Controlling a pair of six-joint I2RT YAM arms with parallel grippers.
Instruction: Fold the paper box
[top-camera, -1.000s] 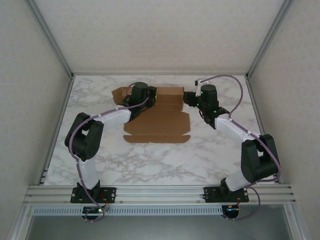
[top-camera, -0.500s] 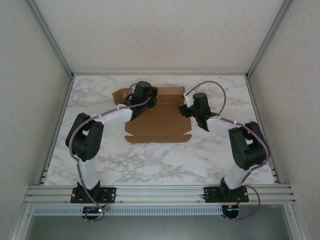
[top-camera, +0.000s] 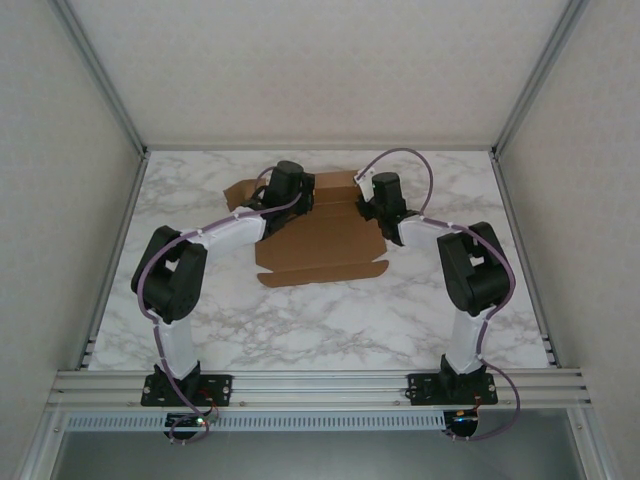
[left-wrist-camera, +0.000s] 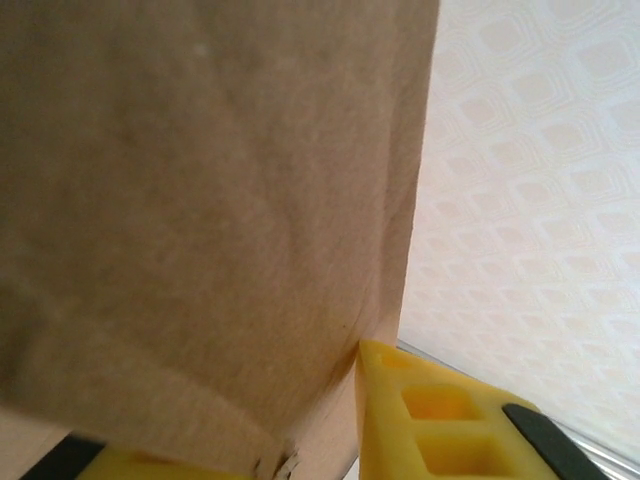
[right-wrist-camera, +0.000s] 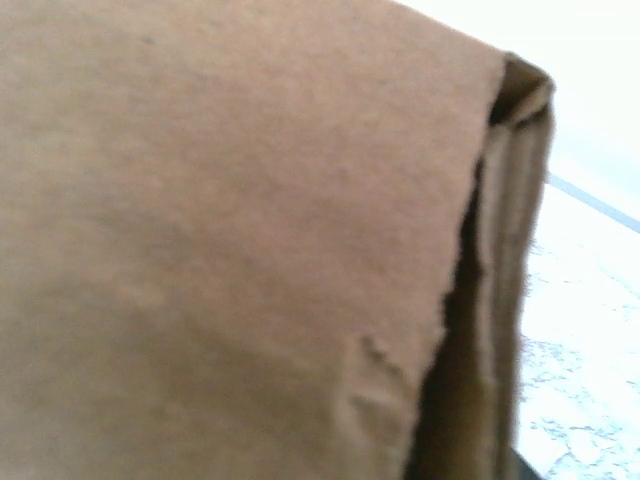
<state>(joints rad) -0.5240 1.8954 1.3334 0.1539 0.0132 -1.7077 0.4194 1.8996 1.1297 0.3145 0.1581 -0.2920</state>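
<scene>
- Toward the far middle of the marble table (top-camera: 300, 330): plain brown paper box (top-camera: 320, 250), mostly flat, tabbed along the near edge.
- Barely begun; far flaps raised, walls and lid left to fold.
- Pinched at the far left by the left gripper (top-camera: 303, 198), cardboard between yellow fingers (left-wrist-camera: 430, 420).
- Met at the far right by the right gripper (top-camera: 364, 208); jaws hidden, perhaps clamped, cannot tell.

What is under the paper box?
The paper box rests on the marble table, which shows around it. The tabletop directly beneath the cardboard is covered, so anything there cannot be seen.
</scene>
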